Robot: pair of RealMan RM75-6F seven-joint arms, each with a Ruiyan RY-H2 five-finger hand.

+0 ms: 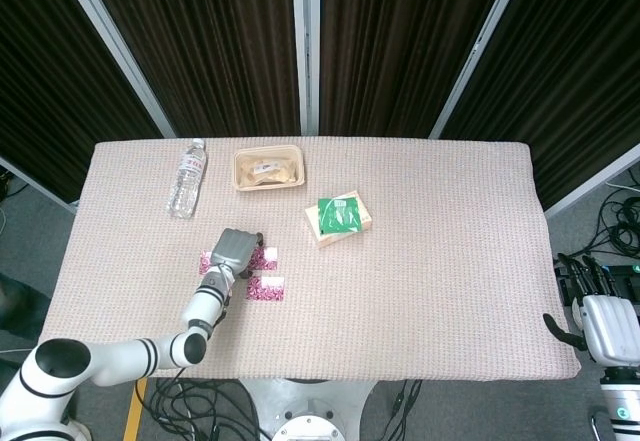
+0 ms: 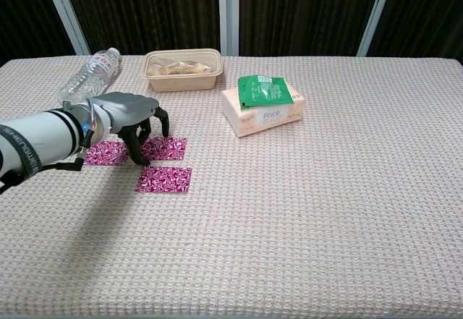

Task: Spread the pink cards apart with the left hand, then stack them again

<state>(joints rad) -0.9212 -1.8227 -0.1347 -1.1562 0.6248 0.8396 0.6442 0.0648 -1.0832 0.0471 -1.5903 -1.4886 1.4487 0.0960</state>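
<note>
Cards (image 2: 163, 179), pink, three, lie spread flat on counter (image 2: 304, 210) toward left edge: one nearer front, two side by side just behind. Left hand (image 2: 134, 113) arched over those two, dark fingertips (image 2: 142, 160) down at front and back edges of right one, holding nothing. Right hand (image 1: 603, 323) off counter's right front corner, fingers apart. Tissue box (image 2: 262, 105), tray (image 2: 182, 69), bottle (image 2: 90, 72) further back.
</note>
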